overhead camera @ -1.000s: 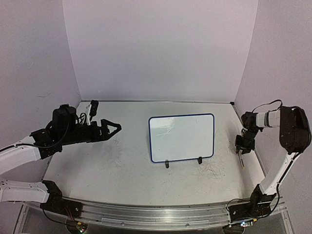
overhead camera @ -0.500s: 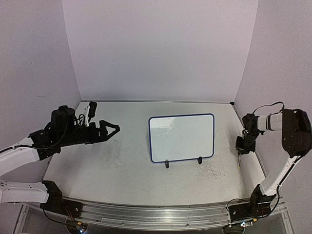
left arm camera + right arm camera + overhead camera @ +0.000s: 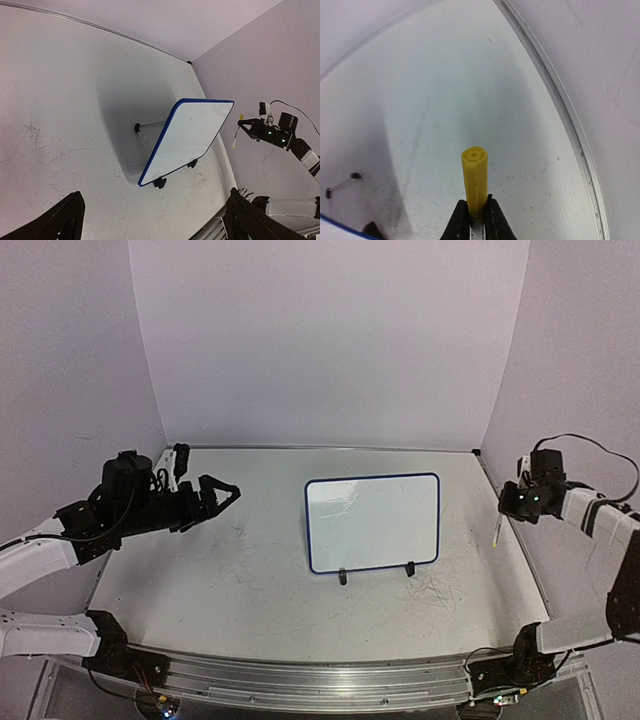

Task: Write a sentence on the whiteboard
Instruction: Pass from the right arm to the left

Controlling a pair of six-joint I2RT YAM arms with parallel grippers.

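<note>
Reads as the writing step, with the marker off the board. Grips a slim yellow-ended plastic marker (image 3: 475, 175) in the right gripper (image 3: 475, 217), jaws clenched on the barrel and the yellow end jutting past the fingertips. Hangs that marker over the right edge of the scuffed white table (image 3: 250, 570), about halfway along that edge and well apart from the board. Cannot tell from any view which end carries the writing tip, nor whether a cap is on.

Finds the small rectangular white whiteboard with a dark navy rim (image 3: 372, 525) standing right of the table's middle, nearer the right edge than the left. Leans back on 2 small black feet (image 3: 343, 578), with a thin rear strut visible from the left wrist. Shows only faint glare near the board's upper left corner, with no writing.

Holds the left gripper (image 3: 222, 498) near the left edge, toward the far left corner. Jaws spread wide with nothing between them, aimed at the board but well apart from it.

Judging from this, writing probably not yet begun. Calls next for swinging the right arm in from the right edge and turning the marker's tip square to the board face. Needs light pressure, so as not to push the board back on its feet. Possibly calls for steadying the rim with the free left gripper.
</note>
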